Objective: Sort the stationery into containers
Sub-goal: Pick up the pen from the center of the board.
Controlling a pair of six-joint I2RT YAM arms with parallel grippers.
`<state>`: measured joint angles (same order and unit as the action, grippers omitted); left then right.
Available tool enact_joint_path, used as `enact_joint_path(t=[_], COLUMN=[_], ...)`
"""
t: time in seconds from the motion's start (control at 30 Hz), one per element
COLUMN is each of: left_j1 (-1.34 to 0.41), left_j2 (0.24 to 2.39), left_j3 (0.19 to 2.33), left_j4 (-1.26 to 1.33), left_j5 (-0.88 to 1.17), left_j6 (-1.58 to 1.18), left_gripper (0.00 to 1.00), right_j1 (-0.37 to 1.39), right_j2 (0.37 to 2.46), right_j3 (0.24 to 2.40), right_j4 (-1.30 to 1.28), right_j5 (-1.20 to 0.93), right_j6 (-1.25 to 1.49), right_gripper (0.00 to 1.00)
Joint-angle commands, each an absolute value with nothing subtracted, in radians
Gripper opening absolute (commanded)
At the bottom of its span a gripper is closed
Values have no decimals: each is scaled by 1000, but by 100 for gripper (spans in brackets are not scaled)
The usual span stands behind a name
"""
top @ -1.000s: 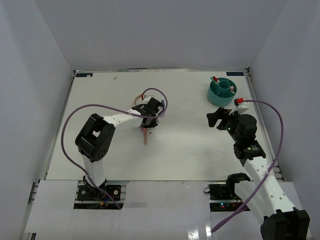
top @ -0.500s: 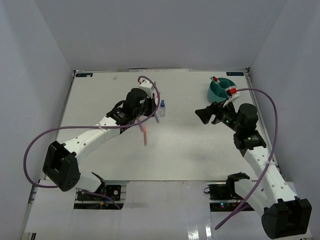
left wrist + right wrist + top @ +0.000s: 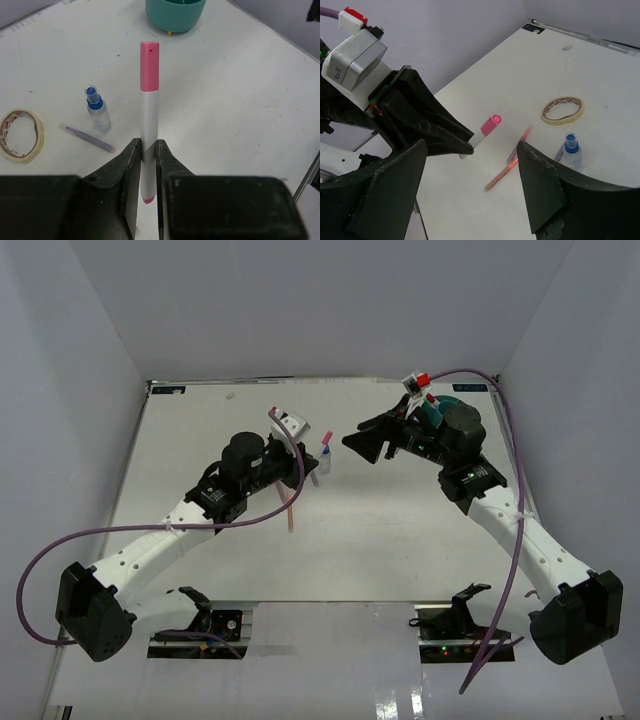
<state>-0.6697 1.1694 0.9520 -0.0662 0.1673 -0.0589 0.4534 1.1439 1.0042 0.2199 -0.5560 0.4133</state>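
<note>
Grips, with the left gripper closed tight, the white barrel of a pink-capped pen low down, above mid-worktop, cap and long axis aimed at the far right corner. Faces, near the cap, the right gripper, spread wide and empty. Likely bound for the teal organiser in that corner, nearer the right arm.

Top cam: right arm covered most of the teal organiser; its compartments couldn't be made out. Left wrist cam: organiser's top cut off by upper edge, tape roll clipped at left, lower barrel of pink-capped pen visible between left gripper fingers. Right wrist cam: right gripper fingers blurred, cut off at bottom; pen barrel hidden behind left gripper.
</note>
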Motion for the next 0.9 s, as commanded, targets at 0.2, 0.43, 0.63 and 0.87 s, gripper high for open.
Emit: enact_joint_path(t=[0.2, 0.43, 0.63, 0.87], left_j1=[-669, -669, -669, -669], left_j2=[1078, 1051, 1045, 1051], left_j3=[908, 891, 887, 884], left_j4=[-9, 23, 28, 37], left_j5=[232, 233, 222, 216], left_j6=[-6, -6, -6, -11], left_gripper=[16, 16, 17, 17], right_j1=[549, 586, 612, 620], right_j2=[1267, 1342, 1374, 1385], right_j3=[1126, 1170, 1184, 1169], right_j4=[265, 261, 270, 268], right_j5=[-548, -534, -541, -552], right_j6=[433, 426, 433, 430], right_gripper=[77, 75, 66, 48])
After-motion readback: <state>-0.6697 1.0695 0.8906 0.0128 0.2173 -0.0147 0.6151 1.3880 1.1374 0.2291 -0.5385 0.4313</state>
